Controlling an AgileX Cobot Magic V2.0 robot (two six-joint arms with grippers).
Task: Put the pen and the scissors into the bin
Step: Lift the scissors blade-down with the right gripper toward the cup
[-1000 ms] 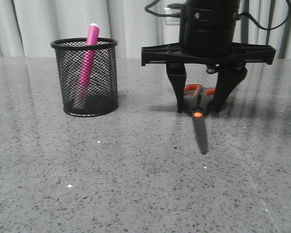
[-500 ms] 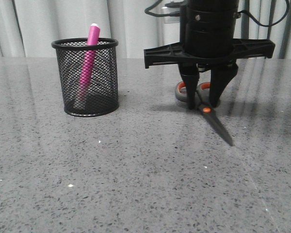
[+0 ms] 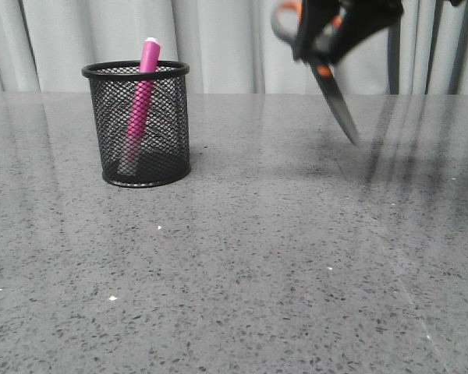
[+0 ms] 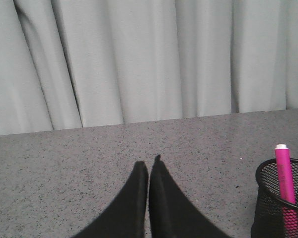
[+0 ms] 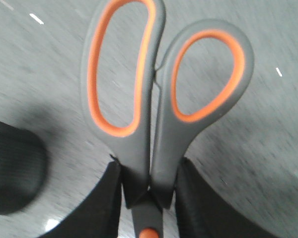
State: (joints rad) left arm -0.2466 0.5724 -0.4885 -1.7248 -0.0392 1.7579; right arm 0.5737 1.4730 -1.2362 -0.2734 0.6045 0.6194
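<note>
The front view looks low across the table toward the curtain, sharing the bin with the left wrist view, while the right wrist view stares close at the scissors.

1 pen; 1 scissors; 1 bin; 2 pincers

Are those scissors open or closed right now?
Closed. The scissors have both handle loops pressed side by side, pinched by the right gripper, and the front view shows one joined blade.

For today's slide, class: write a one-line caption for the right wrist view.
Right gripper clamps the closed scissors just below their orange-lined handles, above the grey table.
</note>
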